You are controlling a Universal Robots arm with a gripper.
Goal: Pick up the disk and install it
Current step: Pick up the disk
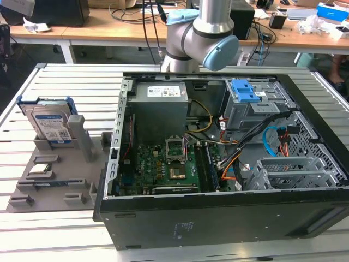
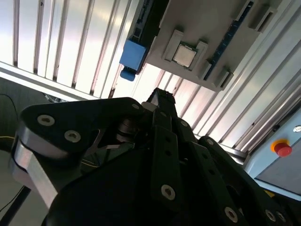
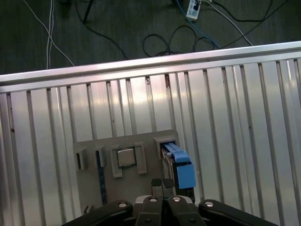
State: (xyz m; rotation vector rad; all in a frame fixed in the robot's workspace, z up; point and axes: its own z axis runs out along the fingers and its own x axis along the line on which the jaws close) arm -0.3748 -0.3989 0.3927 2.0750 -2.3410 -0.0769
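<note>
The arm (image 1: 191,34), grey with pale blue joint caps, rises upright, one capped joint jutting toward the exterior view's right. In both wrist views the black end effector (image 3: 162,185) points down at the surface, its two fingers (image 3: 157,185) pressed together, nothing between them, black linkage bars spreading behind.

Robotics lab bench, not a production floor: a robot arm (image 1: 202,38) stands at the far side of a slatted aluminium table (image 1: 71,82), with an open PC case (image 1: 218,224) lying on it, board and wiring exposed. Beside the case, a grey fixture (image 1: 82,136) holds the disk (image 1: 52,123) upright. Wooden desks (image 1: 109,30) behind carry cables and boxes, loose cables (image 3: 160,40) and a power strip (image 3: 193,8) lie on the dark floor, and a red stop button (image 2: 282,148) sits past the table edge.
</note>
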